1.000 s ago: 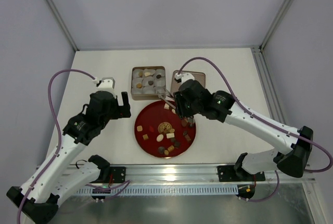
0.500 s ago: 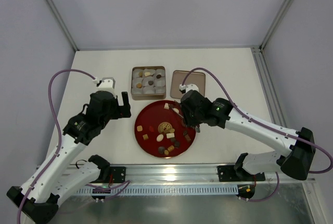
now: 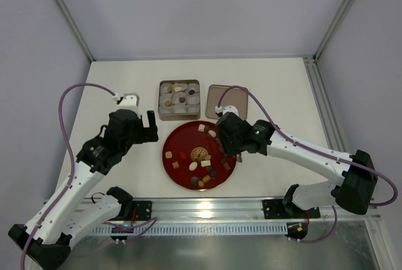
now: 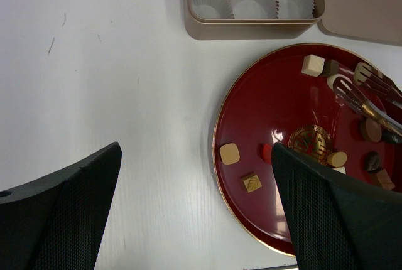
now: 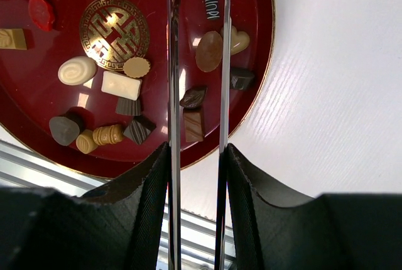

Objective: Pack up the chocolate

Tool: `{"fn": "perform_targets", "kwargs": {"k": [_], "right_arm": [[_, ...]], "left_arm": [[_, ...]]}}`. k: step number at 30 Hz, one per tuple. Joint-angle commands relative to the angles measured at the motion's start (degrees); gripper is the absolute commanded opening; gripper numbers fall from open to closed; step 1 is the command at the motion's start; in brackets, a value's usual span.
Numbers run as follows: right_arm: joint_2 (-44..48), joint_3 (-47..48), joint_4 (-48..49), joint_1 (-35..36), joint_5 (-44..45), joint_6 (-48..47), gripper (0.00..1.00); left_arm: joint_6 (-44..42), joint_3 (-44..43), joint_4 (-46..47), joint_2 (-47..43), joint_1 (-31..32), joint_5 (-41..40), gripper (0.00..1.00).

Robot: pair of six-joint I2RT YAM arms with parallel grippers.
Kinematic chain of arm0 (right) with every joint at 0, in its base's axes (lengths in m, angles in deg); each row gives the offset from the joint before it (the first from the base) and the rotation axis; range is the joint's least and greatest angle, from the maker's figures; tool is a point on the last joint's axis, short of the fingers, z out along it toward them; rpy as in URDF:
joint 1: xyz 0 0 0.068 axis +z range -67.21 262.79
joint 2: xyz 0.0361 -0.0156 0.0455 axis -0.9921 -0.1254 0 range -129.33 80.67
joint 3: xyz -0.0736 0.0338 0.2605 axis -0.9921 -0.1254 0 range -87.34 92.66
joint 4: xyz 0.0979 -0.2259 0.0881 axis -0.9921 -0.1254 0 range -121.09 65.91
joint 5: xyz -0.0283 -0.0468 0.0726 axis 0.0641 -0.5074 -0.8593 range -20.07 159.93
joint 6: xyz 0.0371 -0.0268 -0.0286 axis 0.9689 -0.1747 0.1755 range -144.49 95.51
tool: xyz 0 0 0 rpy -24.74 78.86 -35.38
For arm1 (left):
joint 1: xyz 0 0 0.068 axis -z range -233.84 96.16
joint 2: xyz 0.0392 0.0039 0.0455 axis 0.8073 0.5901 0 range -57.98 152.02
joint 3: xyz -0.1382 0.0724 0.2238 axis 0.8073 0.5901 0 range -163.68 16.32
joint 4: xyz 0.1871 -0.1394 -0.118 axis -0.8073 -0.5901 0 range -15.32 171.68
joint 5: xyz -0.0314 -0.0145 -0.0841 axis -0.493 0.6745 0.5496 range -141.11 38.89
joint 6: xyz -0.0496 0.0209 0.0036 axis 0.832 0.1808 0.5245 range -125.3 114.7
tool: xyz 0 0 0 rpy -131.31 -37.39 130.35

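Brown, tan, cream, red chocolate (image 5: 209,51)

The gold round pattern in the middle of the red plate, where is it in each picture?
Top external: the gold round pattern sits just below the middle of the picture.
Left wrist: the pattern is right of centre, a little below the middle.
Right wrist: the pattern is at the upper left.
Shared landmark: the small red sweet lies beside it on the round red plate in every view.
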Motion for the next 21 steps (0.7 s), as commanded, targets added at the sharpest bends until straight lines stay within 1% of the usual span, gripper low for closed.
{"fn": "perform_targets", "kwargs": {"k": [1,11,20,21], "right_arm": [[-1.26,0.09,3.23,0.28,0.49,-0.88,0.42],[-2.41,-0.26,4.12,0.19,0.13,-0.88,0.42],[-0.82,0.18,2.98,0.19,-1.01,-0.62,0.38],[-0.56,0.18,2.97,0.19,-1.10,-0.44,0.36]], "left_arm": [[0.25,-0.11,1.91,-0.12,0.00,-0.42,1.00],[0.17,0.06,1.74,-0.47,0.00,-0.60,1.00],[0.16,0.06,1.65,-0.65,0.00,-0.68,1.00],[0.08,0.06,1.65,-0.65,0.00,-0.69,1.00]]}}
